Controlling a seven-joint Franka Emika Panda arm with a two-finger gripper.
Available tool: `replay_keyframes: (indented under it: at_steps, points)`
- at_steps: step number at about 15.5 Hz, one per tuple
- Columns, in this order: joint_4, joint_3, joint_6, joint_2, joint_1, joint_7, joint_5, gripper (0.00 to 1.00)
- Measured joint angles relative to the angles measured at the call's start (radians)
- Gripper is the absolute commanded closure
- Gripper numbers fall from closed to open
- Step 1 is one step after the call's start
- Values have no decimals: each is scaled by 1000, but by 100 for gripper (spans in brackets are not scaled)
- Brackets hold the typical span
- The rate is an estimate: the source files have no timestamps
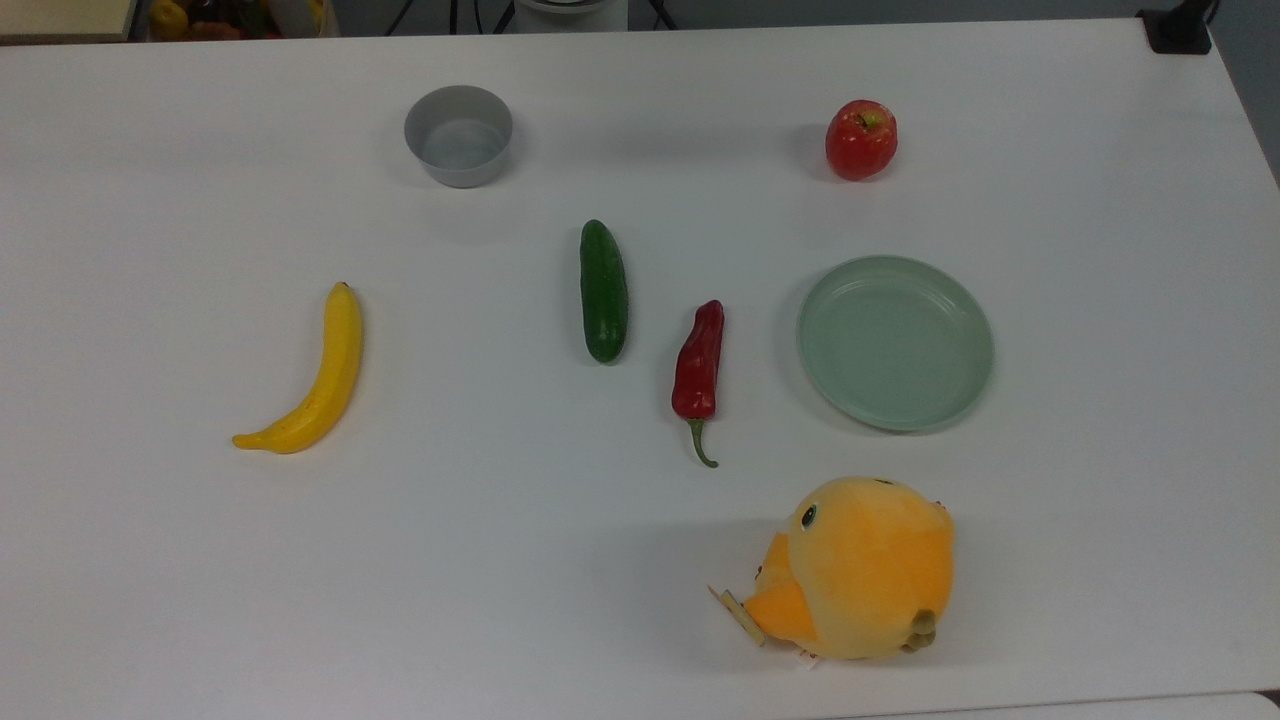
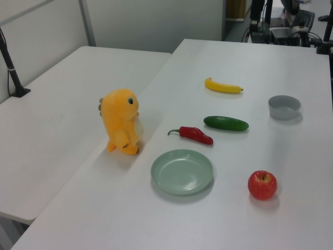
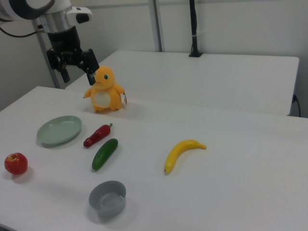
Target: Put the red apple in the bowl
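The red apple [image 1: 861, 139] stands upright on the white table at the top view's far right; it is also seen as the red apple [image 2: 262, 185] and the red apple [image 3: 16, 163]. The small grey bowl [image 1: 459, 135] sits empty at the top view's far left of centre, also the bowl [image 2: 284, 107] and the bowl [image 3: 107, 198]. My gripper [image 3: 77, 73] hangs high above the table at the right view's upper left, open, with nothing between its fingers, well apart from both apple and bowl.
A pale-green plate [image 1: 895, 342] lies near the apple. A red chili pepper [image 1: 698, 370], a green cucumber [image 1: 604, 290] and a yellow banana [image 1: 318, 377] lie across the table's middle. An orange plush toy [image 1: 858, 567] stands at the top view's near edge.
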Motion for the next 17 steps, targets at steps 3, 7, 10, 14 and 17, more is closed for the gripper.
replay_keyframes:
  at_steps: [3,7,10,14,17]
  points:
    - [-6,2,1,0,1,0,0,0]
    - [-7,3,1,0,1,0,0,0]
    - [-7,3,1,0,1,0,0,0]
    - [-12,3,-1,-1,1,0,0,0]
    - [-25,11,-13,-1,17,-1,1,0]
